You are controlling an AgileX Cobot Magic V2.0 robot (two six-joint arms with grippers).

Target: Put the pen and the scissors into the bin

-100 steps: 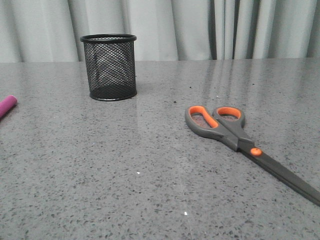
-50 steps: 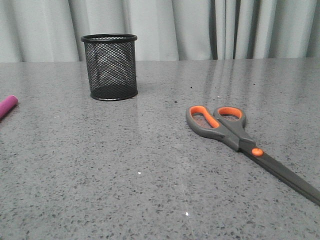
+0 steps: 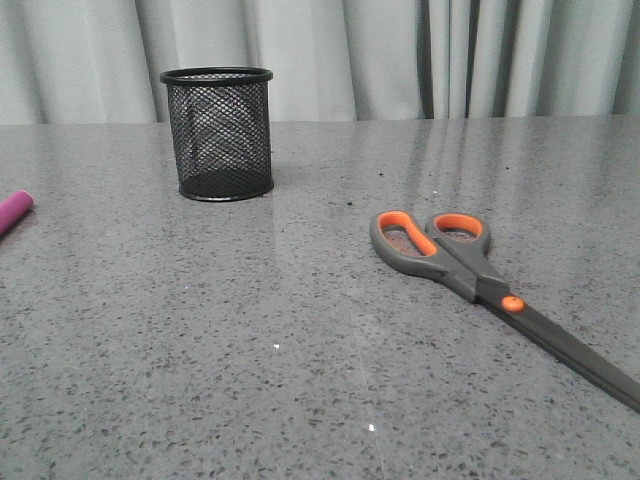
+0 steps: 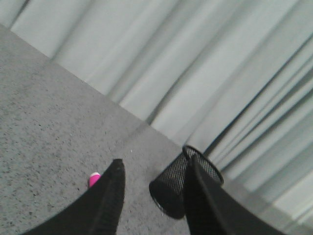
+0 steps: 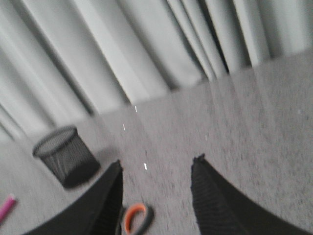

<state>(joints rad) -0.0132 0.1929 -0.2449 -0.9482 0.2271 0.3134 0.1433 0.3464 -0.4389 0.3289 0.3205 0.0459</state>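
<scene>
The black mesh bin stands upright at the back left of the grey table. The scissors lie flat at the right, orange-lined loops toward the bin, blades running off to the front right. Only the tip of the magenta pen shows at the left edge. Neither gripper shows in the front view. In the left wrist view my left gripper is open and empty above the table, with the bin and the pen's tip beyond it. My right gripper is open and empty, one scissor loop below it.
Pale grey curtains hang behind the table's far edge. The bin and the pen also show far off in the blurred right wrist view.
Nothing on the table has moved in the front view; only a slight camera shake.
</scene>
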